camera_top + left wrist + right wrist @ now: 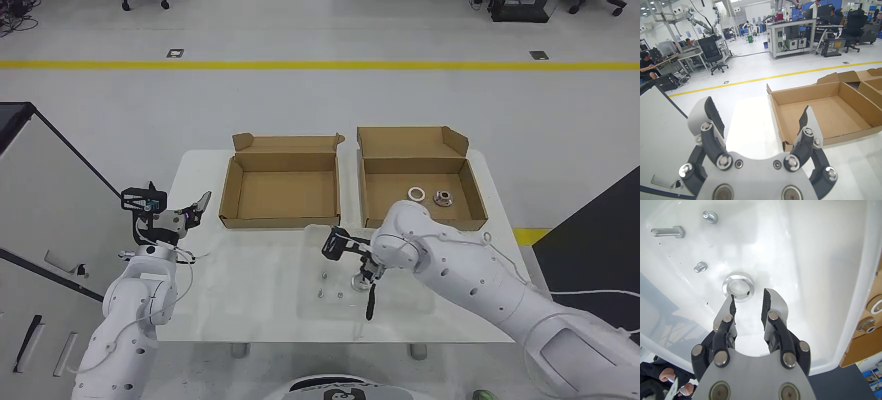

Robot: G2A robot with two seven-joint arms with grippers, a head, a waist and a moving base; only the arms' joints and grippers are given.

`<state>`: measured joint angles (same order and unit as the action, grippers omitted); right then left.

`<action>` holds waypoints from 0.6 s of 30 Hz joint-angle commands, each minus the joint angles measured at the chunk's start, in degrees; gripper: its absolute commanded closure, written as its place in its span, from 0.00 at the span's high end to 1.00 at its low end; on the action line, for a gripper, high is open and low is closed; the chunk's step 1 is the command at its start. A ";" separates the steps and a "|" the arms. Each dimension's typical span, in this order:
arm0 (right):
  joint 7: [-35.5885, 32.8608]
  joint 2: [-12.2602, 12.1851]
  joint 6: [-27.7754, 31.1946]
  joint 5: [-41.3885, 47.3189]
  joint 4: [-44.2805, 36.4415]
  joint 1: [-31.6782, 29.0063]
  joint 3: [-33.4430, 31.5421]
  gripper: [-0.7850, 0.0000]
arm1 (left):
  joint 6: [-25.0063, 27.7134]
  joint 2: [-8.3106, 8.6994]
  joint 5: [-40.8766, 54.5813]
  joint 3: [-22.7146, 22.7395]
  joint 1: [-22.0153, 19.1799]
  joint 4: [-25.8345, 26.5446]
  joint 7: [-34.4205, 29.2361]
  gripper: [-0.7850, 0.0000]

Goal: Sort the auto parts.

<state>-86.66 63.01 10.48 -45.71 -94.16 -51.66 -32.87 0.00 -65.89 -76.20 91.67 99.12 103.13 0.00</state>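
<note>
A metal ring (750,286) lies flat in a shallow white tray (810,256) on the surface (250,290), near the front edge. The right end effector (749,294) hangs right over it, released. One fingertip (732,299) overlaps the ring's near rim and the other sits just outside it; I cannot tell whether they touch. Farther along the tray lie a long bolt (668,232) and two short bolts (710,217) (700,267), all apart from the ring. Behind the tray stand two open cardboard boxes side by side. The right box (400,212) holds a flat washer (415,193) and a flanged hub (443,197). Well apart, the left end effector (758,103) hovers released over the surface's left side, near the left box (829,117).
</note>
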 commanded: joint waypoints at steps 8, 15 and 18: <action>1.43 1.11 0.07 0.53 3.22 0.84 1.48 0.40 | 0.00 0.00 0.00 0.00 0.00 0.00 0.00 1.00; 2.13 1.80 -0.07 0.68 5.04 1.37 2.16 0.37 | 0.00 0.00 0.00 0.00 0.00 0.00 0.00 1.00; 2.41 2.05 -0.19 0.70 5.70 1.52 2.35 0.36 | 0.00 0.00 0.00 0.00 0.00 0.00 0.00 1.00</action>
<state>-84.35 64.99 10.34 -45.01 -88.70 -50.18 -30.59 0.00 -65.89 -76.20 91.67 99.12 103.13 0.00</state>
